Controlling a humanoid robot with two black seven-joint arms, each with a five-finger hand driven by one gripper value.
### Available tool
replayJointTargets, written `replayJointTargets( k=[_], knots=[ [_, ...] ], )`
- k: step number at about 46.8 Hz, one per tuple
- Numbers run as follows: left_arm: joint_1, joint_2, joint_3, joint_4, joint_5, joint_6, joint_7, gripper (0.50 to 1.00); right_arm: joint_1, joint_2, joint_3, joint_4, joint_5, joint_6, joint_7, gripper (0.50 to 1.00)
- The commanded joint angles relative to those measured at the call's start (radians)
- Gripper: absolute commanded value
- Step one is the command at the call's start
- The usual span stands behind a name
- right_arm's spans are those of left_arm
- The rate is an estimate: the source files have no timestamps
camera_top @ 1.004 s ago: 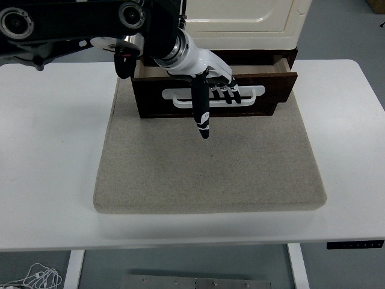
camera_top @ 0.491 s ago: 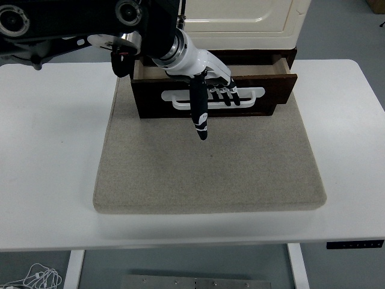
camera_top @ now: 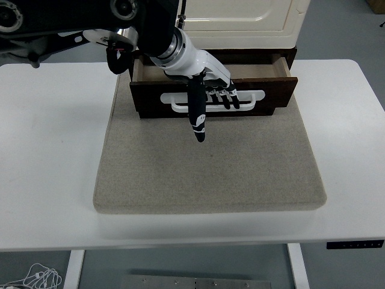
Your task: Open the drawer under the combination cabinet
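A cream cabinet (camera_top: pixel 240 15) stands at the back of the table on a dark brown base. Under it, the dark brown drawer (camera_top: pixel 150 99) is pulled partway out, and its pale inside (camera_top: pixel 258 67) shows behind the front panel. A white handle (camera_top: pixel 255 93) runs across the drawer front. My left hand (camera_top: pixel 210 99) reaches in from the upper left. Its fingers (camera_top: pixel 225 96) are hooked into the handle near its middle, and the thumb (camera_top: pixel 198 123) points down over the mat. The right arm is not in the picture.
The cabinet and drawer sit on a grey felt mat (camera_top: pixel 210 168) that covers the middle of the white table (camera_top: pixel 48 150). My black left arm (camera_top: pixel 72 21) spans the upper left corner. Cables lie on the floor at the lower left.
My left hand has shifted slightly to the left and nearer, and the drawer front's left end has come along with it. The grip on the handle is unchanged.
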Motion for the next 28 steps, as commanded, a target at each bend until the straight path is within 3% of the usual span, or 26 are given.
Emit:
replayJointTargets(
  k=[1,28],
  knots=[
    [0.000,-0.001,-0.001,0.000,0.000,0.000,0.000,1.000,0.000,0.000,0.000,0.000,0.000,0.000,0.000,0.926],
    [-0.010,0.000,-0.029,0.001,0.002,-0.008,0.000,1.000,0.000,0.000,0.000,0.000,0.000,0.000,0.000,0.926]
  ],
)
